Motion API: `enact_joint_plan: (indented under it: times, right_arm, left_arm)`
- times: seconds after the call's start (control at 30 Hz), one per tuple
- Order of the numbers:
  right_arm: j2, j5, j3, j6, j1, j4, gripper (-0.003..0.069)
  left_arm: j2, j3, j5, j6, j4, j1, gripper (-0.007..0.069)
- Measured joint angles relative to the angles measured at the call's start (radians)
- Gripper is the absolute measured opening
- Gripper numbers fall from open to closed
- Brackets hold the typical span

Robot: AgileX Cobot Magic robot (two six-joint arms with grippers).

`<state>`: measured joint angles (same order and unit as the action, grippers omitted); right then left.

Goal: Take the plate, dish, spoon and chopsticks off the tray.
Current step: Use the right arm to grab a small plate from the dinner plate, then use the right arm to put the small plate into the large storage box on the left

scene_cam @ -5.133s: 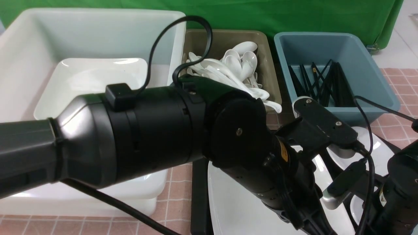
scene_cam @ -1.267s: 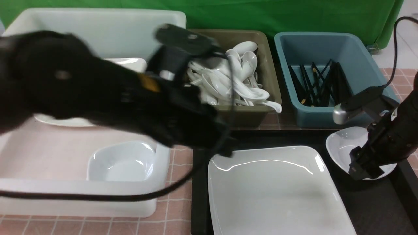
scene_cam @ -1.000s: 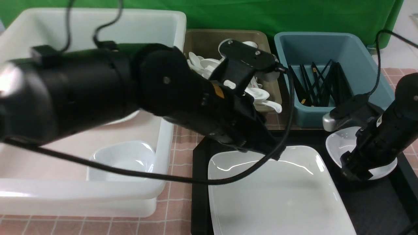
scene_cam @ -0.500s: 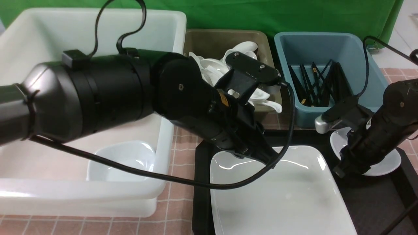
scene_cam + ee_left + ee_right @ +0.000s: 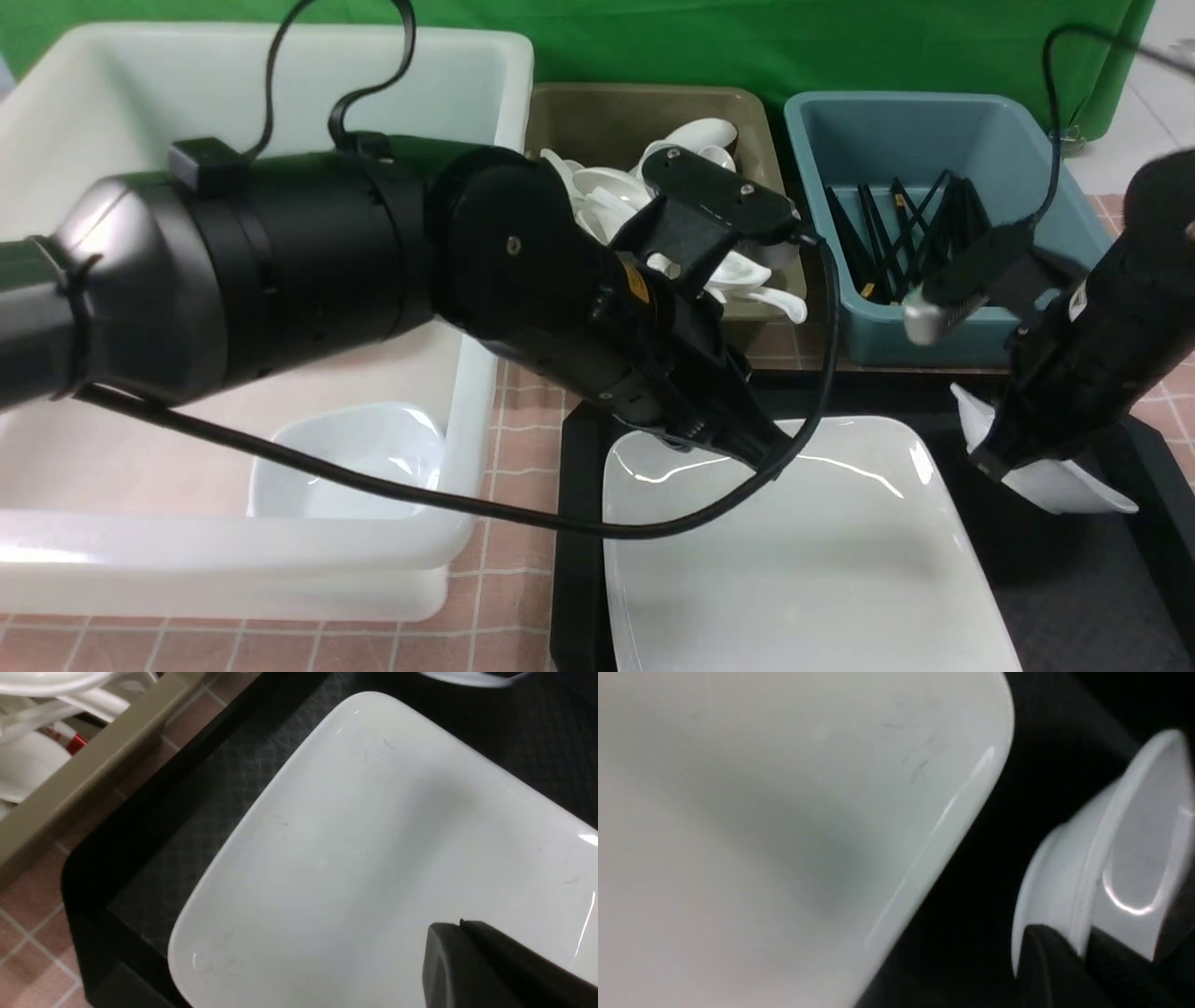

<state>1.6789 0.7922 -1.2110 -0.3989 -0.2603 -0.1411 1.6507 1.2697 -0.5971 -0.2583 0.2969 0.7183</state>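
The large white plate (image 5: 794, 560) lies on the black tray (image 5: 571, 523). My left gripper (image 5: 761, 453) is shut and empty, its tip (image 5: 460, 924) hovering well above the plate (image 5: 373, 835) near a far corner. My right gripper (image 5: 990, 462) is shut on the rim of the small white dish (image 5: 1055, 485), which hangs tilted just above the tray's right side. In the right wrist view the fingers (image 5: 1050, 961) pinch the dish's rim (image 5: 1134, 858) beside the plate's edge (image 5: 784, 812). The spoons and the chopsticks are in view.
A big white tub (image 5: 56, 551) stands left of the tray with a small white bowl (image 5: 345, 462) inside. Behind the tray, an olive tub (image 5: 775, 177) holds a heap of white utensils and a blue tub (image 5: 1027, 131) holds black sticks. My left arm hides much of the white tub.
My right gripper has closed on the dish's rim and raised it, tilted, off the tray. My left arm moved back and to the left and is still moving over the plate.
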Motion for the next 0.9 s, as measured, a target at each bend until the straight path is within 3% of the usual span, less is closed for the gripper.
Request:
enact_joint_plan:
  times: [0.23, 0.33, 0.43, 0.6, 0.73, 0.9]
  right_arm:
    - [-0.142, 0.073, -0.182, 0.05, -0.085, 0.107, 0.0077]
    - [-0.153, 0.069, -0.29, 0.011, -0.163, 0.213, 0.0077]
    - [-0.1, 0.036, -0.42, -0.034, -0.306, 0.313, 0.0077]
    - [0.067, -0.041, -0.583, -0.037, -0.498, 0.34, 0.0077]
    - [0.227, -0.069, -0.69, -0.041, -0.593, 0.344, 0.0077]
    - [0.355, -0.119, -0.758, -0.071, -0.629, 0.346, 0.0079]
  left_arm:
    - [-0.132, 0.0, -0.061, 0.03, -0.015, -0.145, 0.0]
    - [-0.212, 0.0, -0.144, 0.031, -0.037, -0.26, 0.0]
    - [-0.308, 0.0, -0.237, 0.031, -0.063, -0.433, 0.0]
    - [-0.393, -0.022, -0.318, 0.052, -0.082, -0.694, 0.0]
    - [-0.429, -0.075, -0.336, 0.054, -0.082, -0.835, 0.0]
    - [-0.455, -0.139, -0.338, 0.051, -0.076, -0.894, 0.0]
